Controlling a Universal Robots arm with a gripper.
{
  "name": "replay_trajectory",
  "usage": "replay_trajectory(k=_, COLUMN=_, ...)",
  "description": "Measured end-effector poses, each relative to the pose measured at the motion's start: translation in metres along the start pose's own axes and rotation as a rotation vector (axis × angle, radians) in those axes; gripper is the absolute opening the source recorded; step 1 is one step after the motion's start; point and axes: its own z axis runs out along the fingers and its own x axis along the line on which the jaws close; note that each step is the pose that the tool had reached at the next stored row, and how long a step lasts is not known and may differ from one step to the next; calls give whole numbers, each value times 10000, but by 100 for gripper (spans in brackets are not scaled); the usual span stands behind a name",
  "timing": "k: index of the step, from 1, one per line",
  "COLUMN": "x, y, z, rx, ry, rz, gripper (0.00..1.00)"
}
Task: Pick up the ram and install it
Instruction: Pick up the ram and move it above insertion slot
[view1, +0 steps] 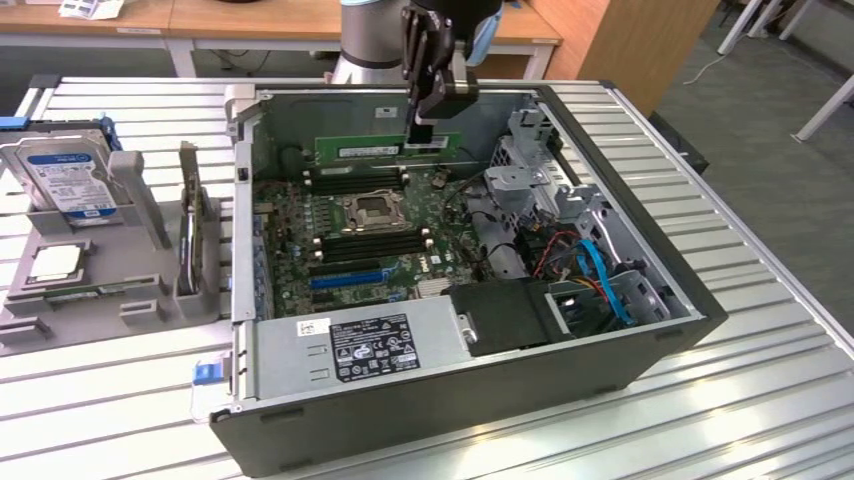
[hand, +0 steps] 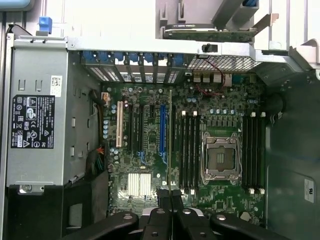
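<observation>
The end effector (view1: 422, 131) is clamped on the ram (view1: 355, 150), holding it level above the motherboard (view1: 283, 210) inside the open computer case (view1: 441, 410).

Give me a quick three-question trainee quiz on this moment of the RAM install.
1. True or false: the pincer is shut on the ram over the open computer case.
2. Where is the hard drive? A) inside the case; B) in the grey holder outside it, at the exterior view's left; C) in the pincer.
3. Is the ram seated in a memory slot?
Key: 1 true; 2 B; 3 no, it hangs above the motherboard.
</observation>
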Motion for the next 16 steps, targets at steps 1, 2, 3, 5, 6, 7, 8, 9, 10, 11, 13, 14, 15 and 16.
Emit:
replay_trajectory(k=1, x=0, y=-1, z=1, rx=1, ry=-2, rz=39, gripper=11)
replay_trajectory(k=2, x=0, y=-2, z=1, rx=3, ry=-4, rz=82, gripper=11)
replay_trajectory(k=3, x=0, y=-2, z=2, rx=5, ry=-7, rz=132, gripper=11)
replay_trajectory(k=5, x=0, y=-3, z=4, rx=8, ry=-11, rz=234, gripper=11)
replay_trajectory(k=6, x=0, y=-4, z=5, rx=9, ry=-13, rz=267, gripper=11)
replay_trajectory(k=7, x=0, y=-4, z=6, rx=11, ry=-16, rz=303, gripper=11)
replay_trajectory(k=8, x=0, y=-4, z=8, rx=12, ry=-17, rz=341, gripper=11)
replay_trajectory(k=9, x=-2, y=-5, z=11, rx=14, ry=-21, rz=372, gripper=11)
replay_trajectory(k=10, x=-6, y=-5, z=13, rx=13, ry=-21, rz=385, gripper=11)
replay_trajectory(k=11, x=-12, y=-5, z=14, rx=13, ry=-21, rz=393, gripper=11)
replay_trajectory(k=13, x=-20, y=-5, z=16, rx=14, ry=-21, rz=400, gripper=11)
replay_trajectory(k=14, x=-20, y=-4, z=16, rx=14, ry=-21, rz=401, gripper=11)
replay_trajectory(k=15, x=-20, y=-4, z=16, rx=14, ry=-21, rz=401, gripper=11)
replay_trajectory(k=16, x=-20, y=-4, z=16, rx=13, ry=-21, rz=401, gripper=11)
